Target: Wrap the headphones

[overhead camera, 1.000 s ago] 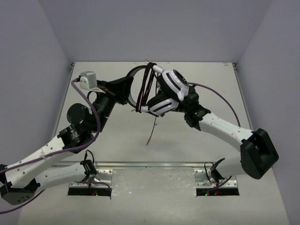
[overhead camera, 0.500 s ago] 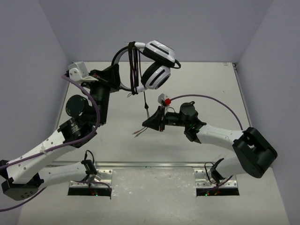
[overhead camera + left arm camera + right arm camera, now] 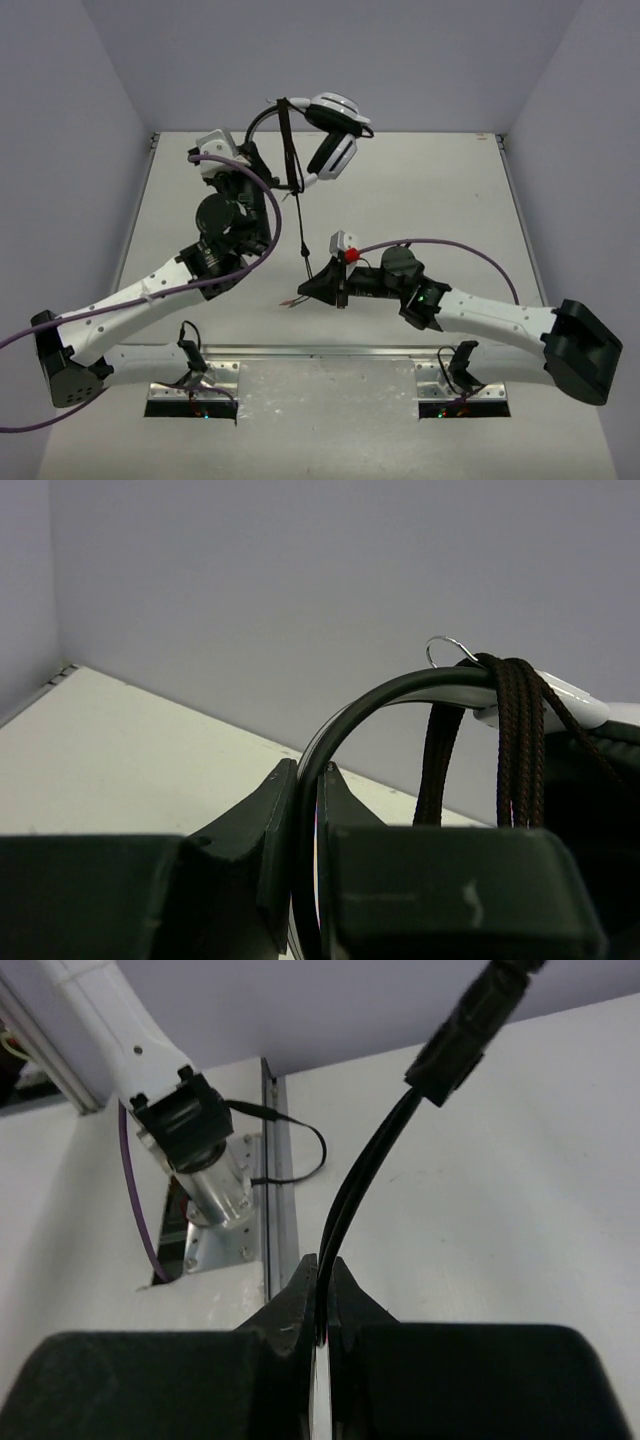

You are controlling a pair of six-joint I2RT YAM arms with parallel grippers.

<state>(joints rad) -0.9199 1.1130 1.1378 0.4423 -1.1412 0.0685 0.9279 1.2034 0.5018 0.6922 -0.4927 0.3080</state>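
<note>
Left gripper: clamped shut on the headband, a stiff, springy arch.
Right gripper: pinched closed on the thin cable, which looked limp and likely slippery.
Headphones: hung aloft over the table's far side; probably light, apt to swing.
Best hold: seemed the headband for the body, the cable for winding.

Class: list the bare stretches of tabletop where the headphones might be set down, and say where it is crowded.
Widest: far right of the table, between the headphones, the right arm's purple lead and the right edge. Narrower: far-left strip beside the left arm. Crowded: the middle, where the cable runs to the right gripper.
</note>
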